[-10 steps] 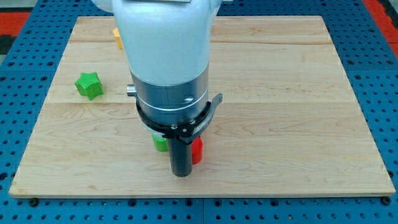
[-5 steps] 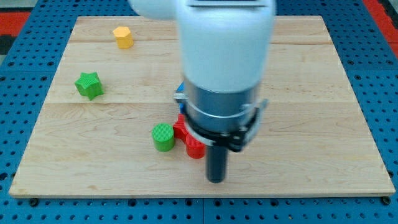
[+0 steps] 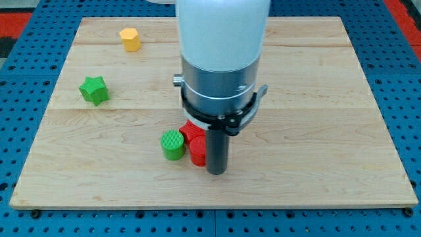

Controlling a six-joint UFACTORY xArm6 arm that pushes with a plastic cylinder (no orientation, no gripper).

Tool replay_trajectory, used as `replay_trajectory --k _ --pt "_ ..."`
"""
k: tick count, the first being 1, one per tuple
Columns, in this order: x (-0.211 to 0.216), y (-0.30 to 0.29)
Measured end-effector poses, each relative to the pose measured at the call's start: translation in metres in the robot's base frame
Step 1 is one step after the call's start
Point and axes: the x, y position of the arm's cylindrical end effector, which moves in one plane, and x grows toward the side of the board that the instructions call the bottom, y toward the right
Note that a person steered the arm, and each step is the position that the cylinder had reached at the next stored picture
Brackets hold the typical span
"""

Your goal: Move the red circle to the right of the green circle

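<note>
Nearest the view's bottom, the arm's tip (image 3: 216, 172), the lower end of a straight dark rod with nothing to open or close and nothing held, rests on the pale wooden board (image 3: 316, 131). It stands just to the view's right of the red circle, a ribbed red cylinder block (image 3: 197, 152), and appears to touch it or nearly so.

That red circle already lies just right of the green circle, a ribbed green cylinder block (image 3: 173, 145), the two close or in contact. Judged from this layout, the task is at its closing step: placement looks essentially met, and the next move calls at most for a light nudge leftward or simply drawing the rod clear without dragging the block.

Just behind the red circle sits another red block (image 3: 190, 130), shape unclear, partly hidden by the arm.

Farther off, toward the view's left, lies a green star block (image 3: 93, 89), and farthest, near the top edge, a yellow block (image 3: 130, 39).
</note>
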Motion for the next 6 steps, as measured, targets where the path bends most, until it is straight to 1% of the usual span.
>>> replay_trajectory --k 1,5,6 --pt "0.0000 -0.0101" --pt "-0.0052 -0.0104" --pt "0.0003 -0.0115"
